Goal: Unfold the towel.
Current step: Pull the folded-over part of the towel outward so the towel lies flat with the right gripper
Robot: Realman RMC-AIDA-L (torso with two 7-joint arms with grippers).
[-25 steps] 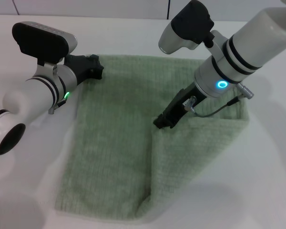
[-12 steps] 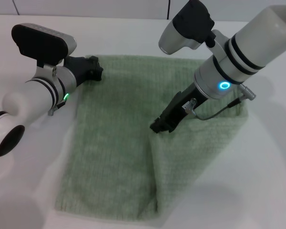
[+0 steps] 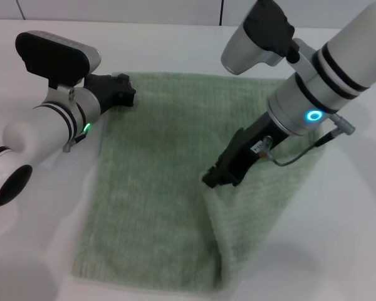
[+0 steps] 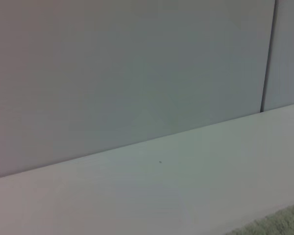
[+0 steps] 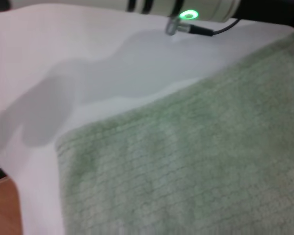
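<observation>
Moved since earlier: right gripper (image 3: pixel 220 177) is sitting a little farther toward the robot's right and nearer the robot than half a second ago; the folded flap's edge is running straighter down from it, and the flap is looking narrower. Left gripper (image 3: pixel 116 89) is staying at the same far-left corner.

Head view, count: one towel (image 3: pixel 153 188), two grippers, one table (image 3: pixel 338 251).
Head view, towel: lying on the table, mostly flat, with its right part folded over onto itself; the fold's free edge is running from the right gripper toward the near edge.
Head view, right gripper: black fingers are pinching shut on the flap's edge near the towel's middle.
Head view, left gripper: pressing at the towel's far-left corner; whether its fingers are open or closed I cannot tell.

Left wrist view, count: one wall (image 4: pixel 127 73), one table surface (image 4: pixel 161 196), one sliver of towel (image 4: pixel 279 224).
Left wrist view, gripper: own fingers are not showing.

Right wrist view, count: one towel (image 5: pixel 186 166), one table (image 5: pixel 63 73), one arm (image 5: pixel 186 10) with a green light.
Right wrist view, towel: ribbed cloth is filling most of the picture, its edge lying on the table.
Right wrist view, gripper: own fingers are not showing.
</observation>
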